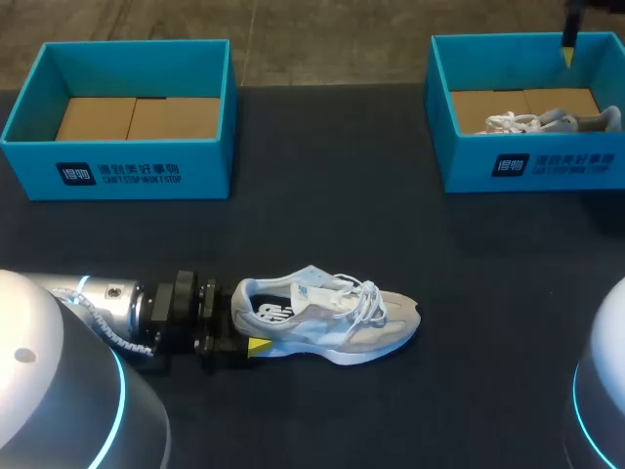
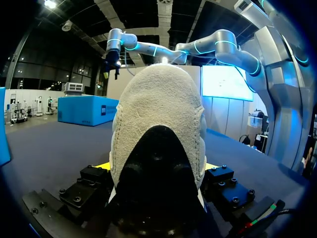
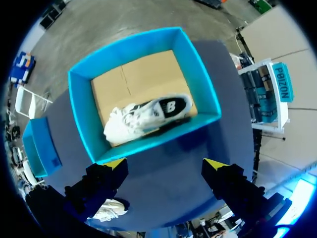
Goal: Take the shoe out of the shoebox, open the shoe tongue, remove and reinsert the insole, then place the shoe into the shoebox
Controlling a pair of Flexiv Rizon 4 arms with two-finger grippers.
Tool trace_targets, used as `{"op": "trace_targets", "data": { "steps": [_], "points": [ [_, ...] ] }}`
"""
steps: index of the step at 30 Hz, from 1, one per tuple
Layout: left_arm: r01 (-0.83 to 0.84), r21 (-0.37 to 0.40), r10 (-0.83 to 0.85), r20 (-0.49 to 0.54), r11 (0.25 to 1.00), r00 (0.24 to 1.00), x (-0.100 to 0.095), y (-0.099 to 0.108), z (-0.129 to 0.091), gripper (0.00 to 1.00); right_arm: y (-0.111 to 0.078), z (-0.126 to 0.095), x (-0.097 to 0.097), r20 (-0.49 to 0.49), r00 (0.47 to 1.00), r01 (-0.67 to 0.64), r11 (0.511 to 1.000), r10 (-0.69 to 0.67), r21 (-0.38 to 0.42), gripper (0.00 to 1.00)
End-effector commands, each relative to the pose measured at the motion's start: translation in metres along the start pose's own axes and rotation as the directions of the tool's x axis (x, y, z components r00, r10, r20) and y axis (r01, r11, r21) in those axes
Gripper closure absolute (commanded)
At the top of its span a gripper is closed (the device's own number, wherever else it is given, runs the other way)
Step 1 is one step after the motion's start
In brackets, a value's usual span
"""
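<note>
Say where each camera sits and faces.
Head: above and behind, looking down at the table; left arm and left hand show, shut on the shoe.
Left wrist: low, facing across the table past the shoe; right arm shows beyond.
Right wrist: high, facing down into the right box; open right hand shows.
Shared: head and right wrist see the boxed shoe.

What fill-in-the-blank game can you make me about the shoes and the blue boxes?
1. The left gripper is shut on the ____ of the shoe lying on the table.
2. The left shoebox has nothing in it, so it is ____.
3. The right gripper, up near the right shoebox, has its fingers ____.
4. The other shoe lies ____ the right shoebox.

Missing words: heel, empty, open, inside.
</note>
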State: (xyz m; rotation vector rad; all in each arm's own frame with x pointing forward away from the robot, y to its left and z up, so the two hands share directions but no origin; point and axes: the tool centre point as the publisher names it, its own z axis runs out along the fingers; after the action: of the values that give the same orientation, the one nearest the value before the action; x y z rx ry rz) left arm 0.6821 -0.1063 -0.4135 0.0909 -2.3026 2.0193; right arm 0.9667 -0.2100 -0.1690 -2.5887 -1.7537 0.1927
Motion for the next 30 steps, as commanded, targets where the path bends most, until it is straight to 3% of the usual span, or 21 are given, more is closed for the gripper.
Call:
{"op": "trace_targets", "data": {
  "steps": [1,16,17,18,25,30],
  "points": [
    [0.000,-0.001,0.000,0.004,1.000,1.000,0.002,-0.001,0.000,1.00,-0.033,0.004,0.000,-0.002,1.000,-0.026,0.999,0.026,-0.039,0.00],
    [0.000,-0.001,0.000,0.004,1.000,1.000,0.002,-0.001,0.000,1.00,-0.033,0.004,0.000,-0.002,1.000,-0.026,0.999,0.026,-0.039,0.00],
    [0.000,-0.001,0.000,0.004,1.000,1.000,0.002,-0.001,0.000,1.00,-0.032,0.003,0.004,-0.037,0.999,-0.037,0.999,0.036,-0.024,0.00],
    [0.000,-0.001,0.000,0.004,1.000,1.000,0.002,-0.001,0.000,1.00,-0.033,0.005,0.010,-0.009,0.998,-0.061,0.998,0.061,-0.010,0.00],
    [0.000,-0.001,0.000,0.004,1.000,1.000,0.002,-0.001,0.000,1.00,-0.064,0.021,0.044,-0.042,0.996,-0.083,0.996,0.082,-0.023,0.00],
    [0.000,-0.001,0.000,0.004,1.000,1.000,0.002,-0.001,0.000,1.00,-0.098,0.030,0.062,-0.081,0.992,-0.100,0.994,0.097,-0.038,0.00]
  ]
}}
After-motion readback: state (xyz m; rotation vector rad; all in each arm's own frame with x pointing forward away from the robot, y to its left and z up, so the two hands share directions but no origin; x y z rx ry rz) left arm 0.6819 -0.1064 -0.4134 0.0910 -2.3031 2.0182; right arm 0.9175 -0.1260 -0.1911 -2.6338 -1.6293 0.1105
